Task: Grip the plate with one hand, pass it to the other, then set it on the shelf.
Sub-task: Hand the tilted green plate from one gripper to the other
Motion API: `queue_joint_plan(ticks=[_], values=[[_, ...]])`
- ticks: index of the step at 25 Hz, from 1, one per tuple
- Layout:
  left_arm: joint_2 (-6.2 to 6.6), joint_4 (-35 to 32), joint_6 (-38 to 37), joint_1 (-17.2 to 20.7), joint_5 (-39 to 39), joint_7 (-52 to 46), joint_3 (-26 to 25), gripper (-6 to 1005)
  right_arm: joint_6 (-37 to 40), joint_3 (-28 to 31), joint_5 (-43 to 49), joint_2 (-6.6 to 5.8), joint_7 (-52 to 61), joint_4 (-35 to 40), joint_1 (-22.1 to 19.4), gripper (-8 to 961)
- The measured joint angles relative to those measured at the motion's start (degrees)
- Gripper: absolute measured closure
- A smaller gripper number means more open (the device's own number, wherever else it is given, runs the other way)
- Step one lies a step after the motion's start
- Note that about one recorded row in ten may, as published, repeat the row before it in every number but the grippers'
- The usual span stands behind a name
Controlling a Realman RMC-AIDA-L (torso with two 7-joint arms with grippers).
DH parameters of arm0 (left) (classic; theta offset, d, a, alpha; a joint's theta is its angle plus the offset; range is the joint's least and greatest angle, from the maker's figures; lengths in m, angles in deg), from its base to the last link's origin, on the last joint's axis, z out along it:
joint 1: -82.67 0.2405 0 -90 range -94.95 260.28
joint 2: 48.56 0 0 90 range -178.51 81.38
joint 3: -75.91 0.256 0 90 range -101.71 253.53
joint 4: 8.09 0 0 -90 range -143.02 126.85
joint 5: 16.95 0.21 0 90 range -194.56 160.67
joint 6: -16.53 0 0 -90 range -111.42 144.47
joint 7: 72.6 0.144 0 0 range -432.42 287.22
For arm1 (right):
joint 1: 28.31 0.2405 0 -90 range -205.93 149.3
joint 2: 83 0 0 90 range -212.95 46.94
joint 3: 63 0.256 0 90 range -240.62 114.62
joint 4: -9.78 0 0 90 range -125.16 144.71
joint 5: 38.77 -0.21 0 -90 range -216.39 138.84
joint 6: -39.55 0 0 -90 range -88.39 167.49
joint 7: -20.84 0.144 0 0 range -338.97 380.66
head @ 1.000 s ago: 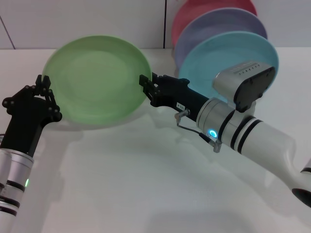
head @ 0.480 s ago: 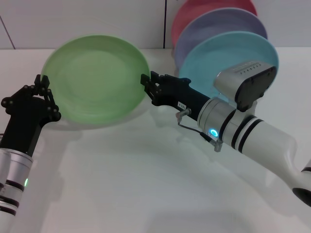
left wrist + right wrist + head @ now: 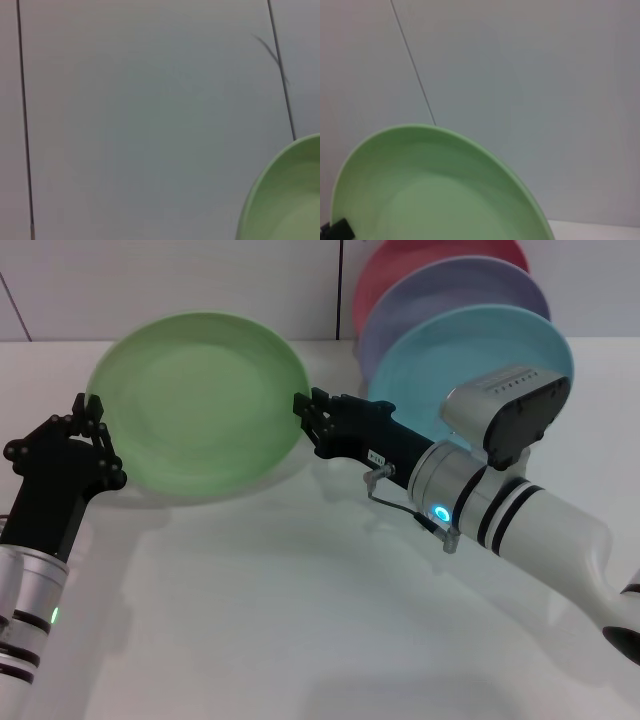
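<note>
The light green plate is held tilted above the white table. My left gripper, on the slim green-lit arm, is shut on the plate's left rim. My right gripper, on the thick white arm with black bands and a blue light, is at the plate's right rim. The plate also shows in the left wrist view and fills the lower part of the right wrist view. The wire shelf is hidden behind the plates standing in it.
At the back right stand a turquoise plate, a lavender plate and a pink plate, upright one behind the other. The right arm's grey box module is in front of the turquoise plate. A panelled wall is behind.
The plate has steadied after a slight wobble. My right gripper has shifted a little to the right along the rim. My left gripper has not moved.
</note>
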Motion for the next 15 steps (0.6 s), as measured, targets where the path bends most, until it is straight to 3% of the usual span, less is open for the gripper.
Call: queue_joint_plan(ticks=[15], values=[[0.00,0.00,0.18,-0.24,0.00,0.00,-0.09,886,-1.05,-0.14,0.00,0.00,-0.20,-0.03,0.27,793]])
